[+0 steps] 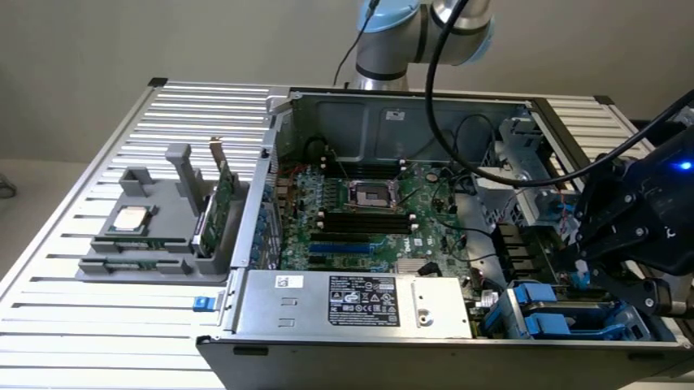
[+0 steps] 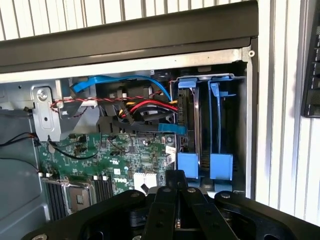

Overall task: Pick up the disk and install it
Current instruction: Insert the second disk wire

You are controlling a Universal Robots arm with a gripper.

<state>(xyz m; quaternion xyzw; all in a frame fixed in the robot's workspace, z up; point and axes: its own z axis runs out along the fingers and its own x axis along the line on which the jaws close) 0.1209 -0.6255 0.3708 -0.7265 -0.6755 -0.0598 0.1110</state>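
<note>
The disk point(image 2: 186, 122) stands on edge in the drive bay at the corner of the open computer case point(image 1: 325, 341), its dark body held in a blue carrier frame. A second blue carrier point(image 2: 220, 125) stands right beside it in the same bay. In the exterior view the blue carriers point(image 1: 564, 313) sit at the case's near right corner. My gripper point(image 2: 175, 182) hovers just above the bay, fingers shut with nothing between them. In the exterior view the gripper point(image 1: 594, 272) hangs over the right side of the case.
A green motherboard point(image 1: 369, 219) fills the case floor, with a power supply point(image 1: 358, 301) along the near wall. Red, blue and black cables point(image 2: 145, 107) run next to the bay. On the exterior view's left, a grey fixture point(image 1: 162, 244) holds a processor chip point(image 1: 132, 218) and a green card point(image 1: 223, 203).
</note>
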